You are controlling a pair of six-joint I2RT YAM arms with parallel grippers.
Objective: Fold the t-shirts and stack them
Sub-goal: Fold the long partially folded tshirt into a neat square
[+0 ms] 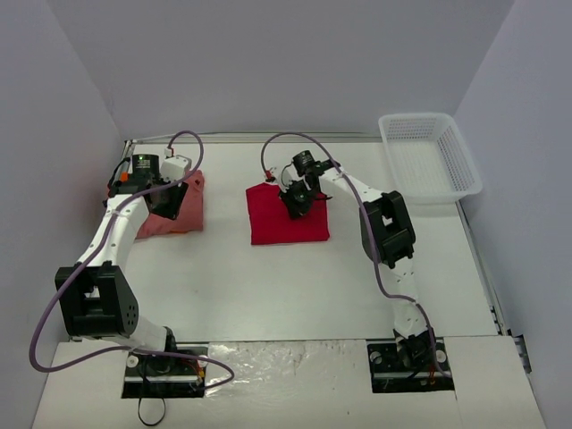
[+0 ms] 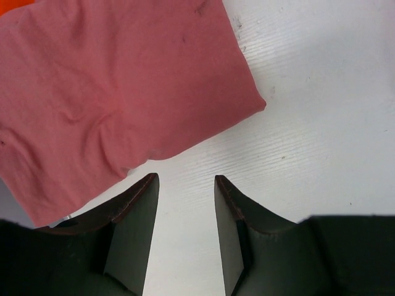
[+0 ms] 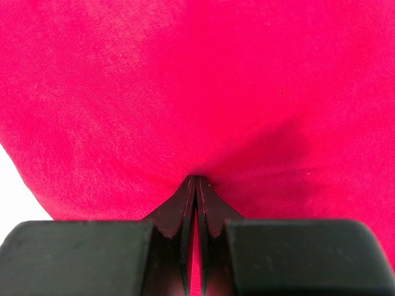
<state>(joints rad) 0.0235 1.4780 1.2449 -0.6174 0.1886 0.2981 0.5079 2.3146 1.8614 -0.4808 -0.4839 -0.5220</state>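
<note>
Left gripper (image 2: 185, 182) hung released, its two dark, wedge-shaped fingers (image 2: 139, 209) parted over the bare white table (image 2: 308, 123), whose surface showed a fine grain. It grasped nothing. Just beyond its tips lay the salmon pink t-shirt (image 2: 117, 86), folded into a soft rounded rectangle at the table's far left, its matte knit lightly creased. A sliver of the orange t-shirt (image 2: 15, 5) peeked out at the pink one's far edge.

Toward the middle of the table, the bright red t-shirt (image 1: 273, 223) lay flat as a neat, near-square fold. The right gripper (image 3: 195, 180) was clenched, fingers pressed together, tips touching the red cloth, which puckered in shallow creases toward them. Whether any cloth was pinched could not be told.

At the far right corner sat a white plastic mesh basket (image 1: 429, 156), rectangular with rounded corners.
</note>
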